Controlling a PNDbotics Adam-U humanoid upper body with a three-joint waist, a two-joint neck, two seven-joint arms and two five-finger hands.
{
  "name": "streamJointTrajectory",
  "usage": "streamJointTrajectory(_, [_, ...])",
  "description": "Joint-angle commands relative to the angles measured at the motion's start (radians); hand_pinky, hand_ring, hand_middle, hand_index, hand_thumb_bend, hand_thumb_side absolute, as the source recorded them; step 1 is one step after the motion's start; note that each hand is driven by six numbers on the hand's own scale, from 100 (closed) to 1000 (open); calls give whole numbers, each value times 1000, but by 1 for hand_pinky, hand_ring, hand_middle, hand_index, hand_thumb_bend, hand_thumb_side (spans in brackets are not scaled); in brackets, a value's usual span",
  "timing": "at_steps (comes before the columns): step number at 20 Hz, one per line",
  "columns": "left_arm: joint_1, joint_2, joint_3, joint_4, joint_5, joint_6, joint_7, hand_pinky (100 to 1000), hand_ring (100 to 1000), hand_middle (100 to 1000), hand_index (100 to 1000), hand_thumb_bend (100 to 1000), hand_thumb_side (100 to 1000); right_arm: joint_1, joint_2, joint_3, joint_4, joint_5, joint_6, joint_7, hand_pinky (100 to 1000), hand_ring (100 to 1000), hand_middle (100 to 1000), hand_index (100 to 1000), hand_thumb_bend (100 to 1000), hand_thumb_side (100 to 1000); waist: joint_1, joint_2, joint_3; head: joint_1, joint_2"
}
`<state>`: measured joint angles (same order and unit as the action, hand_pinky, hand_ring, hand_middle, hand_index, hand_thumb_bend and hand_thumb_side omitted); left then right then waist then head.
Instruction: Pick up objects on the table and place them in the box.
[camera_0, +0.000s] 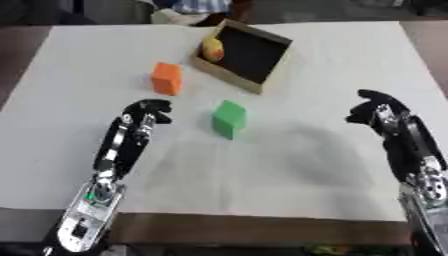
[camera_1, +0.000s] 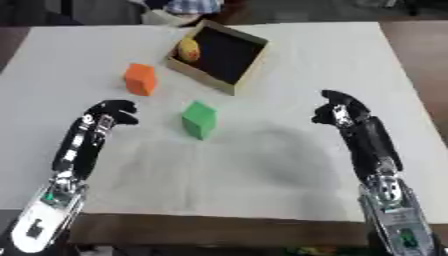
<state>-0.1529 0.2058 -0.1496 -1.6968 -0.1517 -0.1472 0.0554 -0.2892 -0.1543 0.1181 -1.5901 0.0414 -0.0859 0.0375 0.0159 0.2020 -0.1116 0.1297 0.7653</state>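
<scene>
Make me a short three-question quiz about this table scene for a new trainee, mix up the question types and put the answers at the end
1. True or false: the green block lies inside the box.
2. Which block is nearer the left hand? A orange block B green block
3. Fill in: the yellow object sits in the ____.

Key: 1 false, it stands on the table, outside the box. 2 A. 3 box. Neither the left hand nor the right hand holds anything.
</scene>
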Motion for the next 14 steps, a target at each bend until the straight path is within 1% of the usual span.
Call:
streamJointTrajectory(1, [-30,56,-1,-35,-16,-2,-19,715,609,625,741,100,841,-6,-7,0,-14,6,-3,3,735,603,557,806,100,816,-4,-31,-2,-2,5])
streamJointTrajectory(4, [-77,131,-29,-51,-47,-4,-57,721,620,638,758,100,803,-4,-11,0,-12,5,-2,-1,734,603,557,806,100,821,-1,-35,-3,-1,5])
streamJointTrajectory(5, [-94,159,-40,-55,-62,-8,-73,724,627,648,770,100,771,-4,-11,1,-13,5,-3,-2,734,603,557,807,100,816,1,-36,-4,-1,5])
streamJointTrajectory(7, [-139,215,-68,-54,-95,-15,-108,726,635,659,783,100,736,-2,-13,2,-13,6,-4,-3,734,603,557,807,100,821,6,-37,-6,-4,5])
streamJointTrajectory(8, [-163,244,-84,-48,-112,-18,-125,726,636,661,785,100,733,0,-14,3,-13,6,-4,-3,734,603,557,807,100,822,8,-38,-7,-6,5])
streamJointTrajectory(9, [-180,272,-94,-45,-129,-23,-142,733,653,678,800,100,708,1,-15,3,-13,6,-4,-3,734,603,557,806,100,823,9,-39,-9,-7,5])
streamJointTrajectory(12, [-252,353,-158,-23,-179,-59,-192,748,697,719,835,100,689,5,-19,4,-11,6,-3,-6,733,602,556,807,100,829,14,-44,-15,-14,5])
streamJointTrajectory(14, [-306,408,-212,5,-213,-90,-226,762,733,753,869,100,644,5,-20,7,-11,4,-3,-8,733,601,555,807,100,827,18,-46,-19,-14,5])
